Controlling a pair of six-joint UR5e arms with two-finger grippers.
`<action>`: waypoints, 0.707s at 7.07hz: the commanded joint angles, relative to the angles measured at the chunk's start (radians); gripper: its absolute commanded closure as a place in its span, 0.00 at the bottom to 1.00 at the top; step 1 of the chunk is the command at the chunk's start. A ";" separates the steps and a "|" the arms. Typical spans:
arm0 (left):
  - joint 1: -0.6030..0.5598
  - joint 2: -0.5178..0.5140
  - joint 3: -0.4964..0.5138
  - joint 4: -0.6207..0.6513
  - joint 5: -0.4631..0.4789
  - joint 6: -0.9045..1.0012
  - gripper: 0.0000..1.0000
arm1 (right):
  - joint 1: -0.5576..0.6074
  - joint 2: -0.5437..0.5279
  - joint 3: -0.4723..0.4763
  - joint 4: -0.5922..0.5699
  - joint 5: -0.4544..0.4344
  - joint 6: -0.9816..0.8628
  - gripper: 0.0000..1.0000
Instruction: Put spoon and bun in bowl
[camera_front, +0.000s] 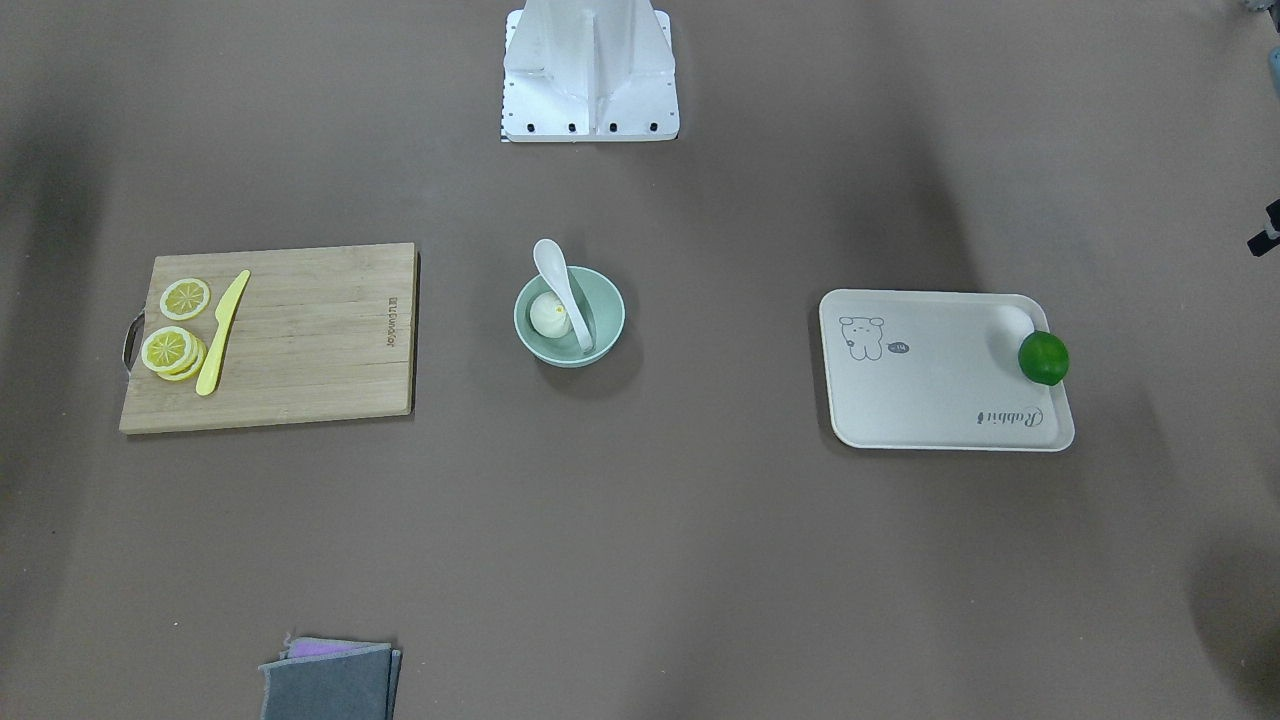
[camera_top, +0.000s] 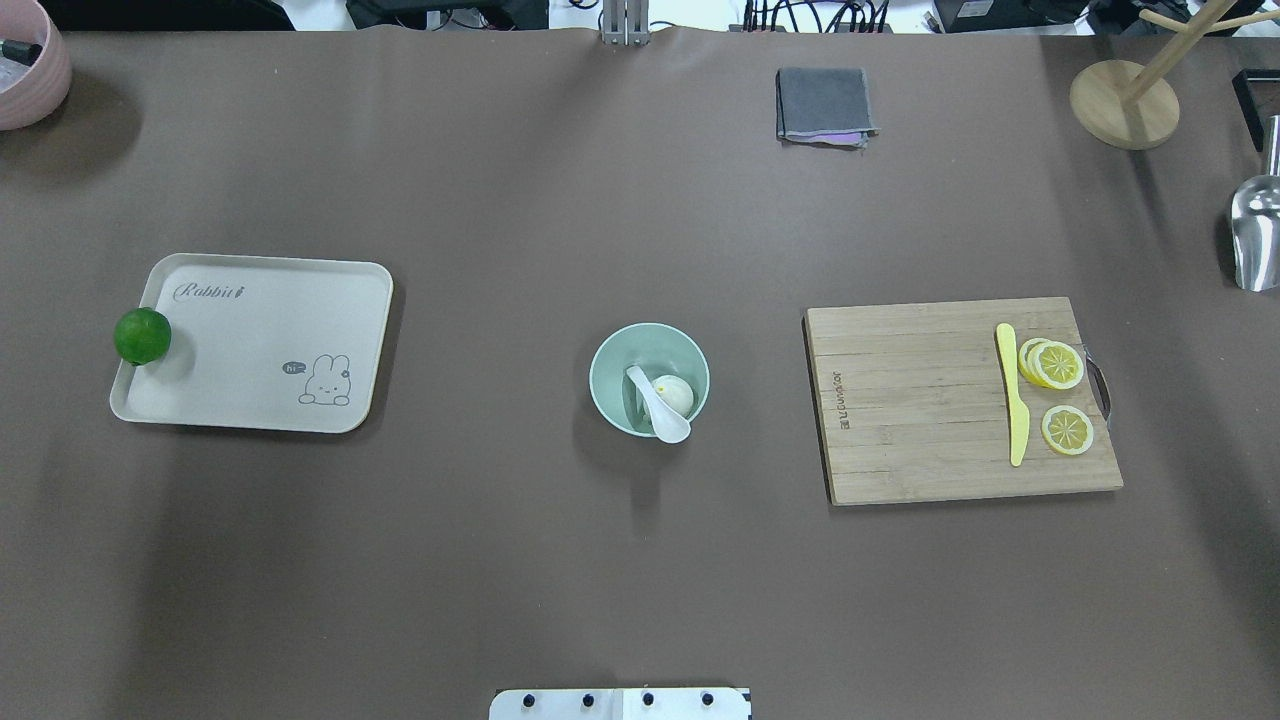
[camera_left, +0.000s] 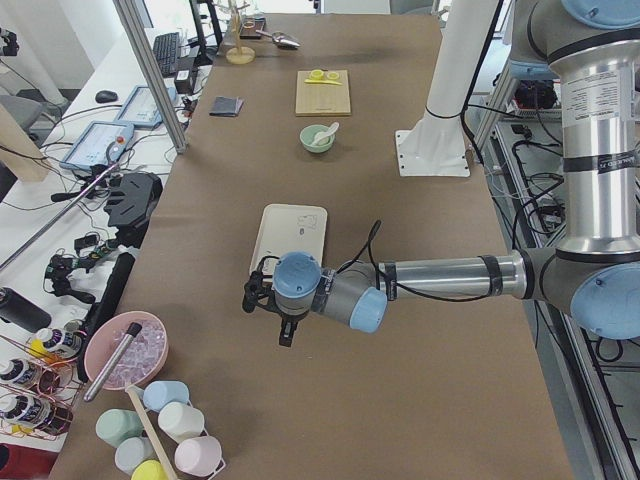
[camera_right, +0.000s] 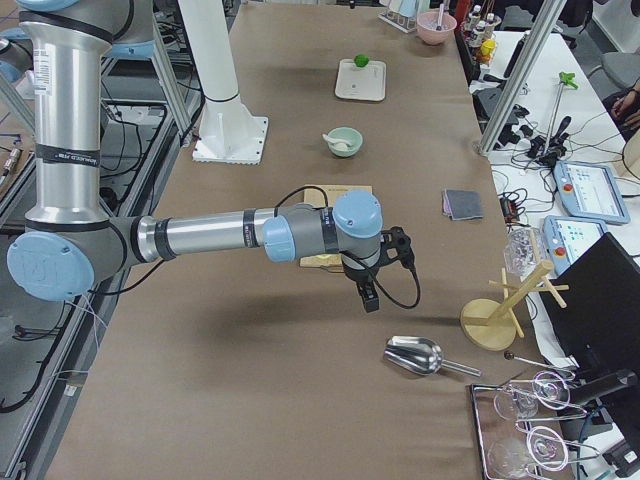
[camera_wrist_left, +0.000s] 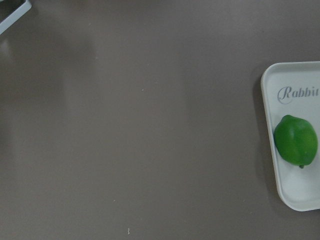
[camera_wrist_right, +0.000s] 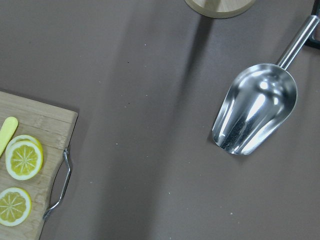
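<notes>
The pale mint-green bowl stands at the table's middle, also in the front-facing view. The white bun lies inside it. The white spoon rests in the bowl beside the bun, its scoop over the rim toward the robot. My left gripper shows only in the exterior left view, hanging above the table far from the bowl, near the tray's end. My right gripper shows only in the exterior right view, past the cutting board. I cannot tell whether either is open or shut.
A wooden cutting board with lemon slices and a yellow knife lies to the right. A cream tray holds a lime on the left. A folded grey cloth, metal scoop and wooden stand sit further back.
</notes>
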 joint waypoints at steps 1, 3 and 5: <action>-0.001 -0.045 0.001 0.134 0.014 0.002 0.02 | 0.009 -0.001 -0.012 -0.006 -0.008 -0.011 0.00; -0.004 -0.059 -0.002 0.195 0.065 0.007 0.02 | 0.009 0.002 -0.027 -0.006 -0.008 -0.011 0.00; -0.001 -0.068 -0.019 0.199 0.199 0.009 0.02 | 0.009 0.002 -0.041 -0.006 -0.006 -0.011 0.00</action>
